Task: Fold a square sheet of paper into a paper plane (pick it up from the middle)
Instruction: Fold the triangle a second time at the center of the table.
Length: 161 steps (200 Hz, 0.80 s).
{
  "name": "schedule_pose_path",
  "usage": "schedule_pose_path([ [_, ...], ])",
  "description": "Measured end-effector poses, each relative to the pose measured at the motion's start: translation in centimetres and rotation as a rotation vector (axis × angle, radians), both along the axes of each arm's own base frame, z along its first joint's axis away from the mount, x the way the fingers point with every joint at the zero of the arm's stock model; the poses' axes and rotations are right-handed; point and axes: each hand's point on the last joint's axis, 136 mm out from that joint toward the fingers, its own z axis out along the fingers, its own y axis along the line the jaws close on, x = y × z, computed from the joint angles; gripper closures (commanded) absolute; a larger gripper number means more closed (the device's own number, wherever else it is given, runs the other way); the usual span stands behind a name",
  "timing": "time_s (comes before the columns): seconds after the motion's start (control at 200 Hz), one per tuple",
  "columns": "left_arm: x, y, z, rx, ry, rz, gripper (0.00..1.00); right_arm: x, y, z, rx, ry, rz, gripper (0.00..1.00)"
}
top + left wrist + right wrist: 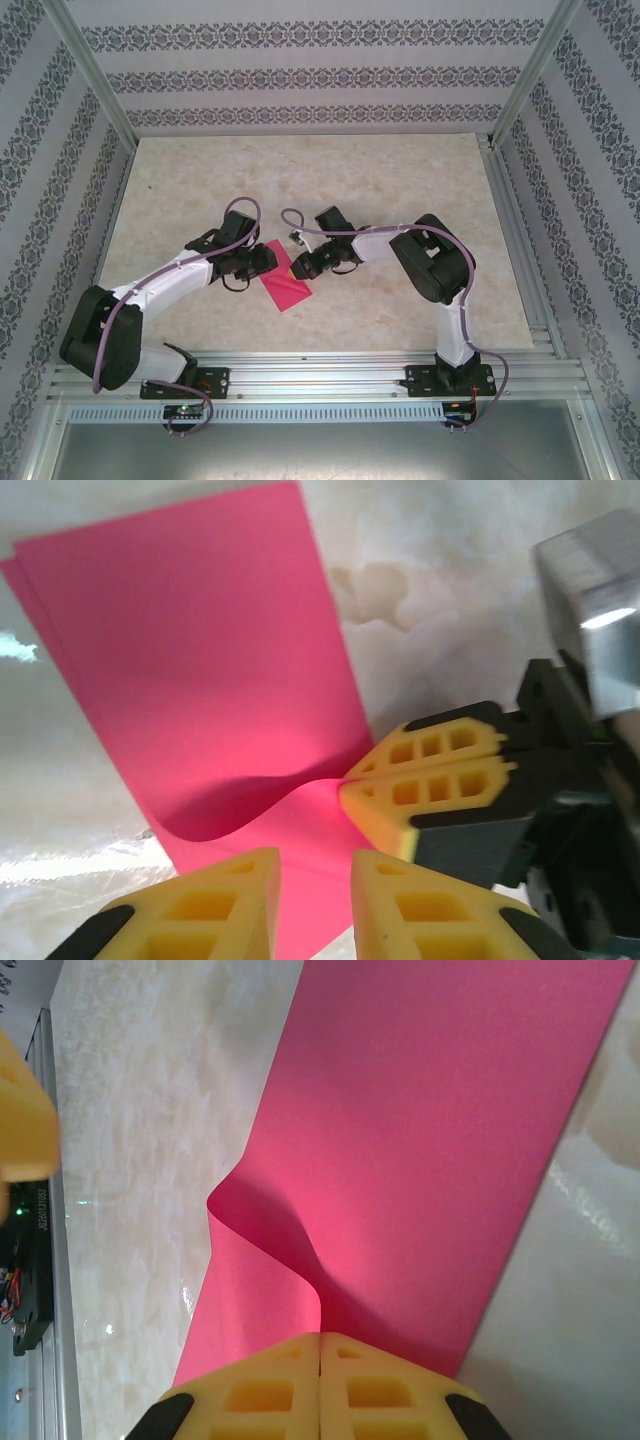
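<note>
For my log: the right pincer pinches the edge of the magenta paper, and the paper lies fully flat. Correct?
Not flat: the right wrist view shows the magenta paper buckled upward beside the right pincer, which does pinch its edge.

Bright, even light fills the overhead view, leaving only faint soft shadows on the pale table (400, 180). In both wrist views the raised curl of the square sheet of paper (200, 630) throws a soft dark shadow near centre. In the left wrist view, glare whitens the tabletop toward nine o'clock.
</note>
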Motion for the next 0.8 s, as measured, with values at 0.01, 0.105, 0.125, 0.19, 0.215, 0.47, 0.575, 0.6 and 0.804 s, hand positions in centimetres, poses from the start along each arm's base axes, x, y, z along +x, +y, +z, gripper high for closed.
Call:
schedule_pose_path([
  [0.01, -0.1, 0.1, -0.1, 0.002, 0.003, 0.003, 0.72, 0.0, 0.0, 0.0, 0.000, 0.000, 0.000, 0.94],
  [0.105, 0.3, 0.6, -0.5, 0.028, 0.002, 0.038, 0.73, 0.0, 0.0, 0.0, 0.001, 0.001, 0.002, 0.94],
  [0.125, 0.4, 0.7, -0.5, 0.033, 0.001, 0.045, 0.73, 0.0, 0.0, 0.0, 0.001, -0.001, 0.003, 0.94],
  [0.19, 1.2, 0.7, -0.9, 0.053, 0.008, 0.068, 0.74, -0.1, 0.0, 0.0, 0.001, -0.001, 0.004, 0.94],
  [0.215, 1.5, 0.7, -1.2, 0.060, 0.013, 0.076, 0.74, -0.1, 0.0, 0.0, 0.002, -0.001, 0.005, 0.94],
  [0.47, 2.8, 1.2, -5.3, 0.138, 0.084, 0.142, 0.75, -0.2, 0.1, 0.0, 0.010, -0.015, 0.027, 0.94],
  [0.575, 2.8, 1.7, -6.0, 0.167, 0.090, 0.163, 0.75, -0.1, 0.2, 0.0, 0.009, -0.018, 0.044, 0.94],
  [0.6, 2.9, 1.8, -6.0, 0.171, 0.091, 0.167, 0.75, 0.0, 0.3, 0.0, 0.009, -0.020, 0.048, 0.94],
  [0.804, 3.2, 2.0, -6.1, 0.176, 0.078, 0.186, 0.75, 0.4, 0.0, 0.1, 0.013, -0.029, 0.058, 0.95],
])
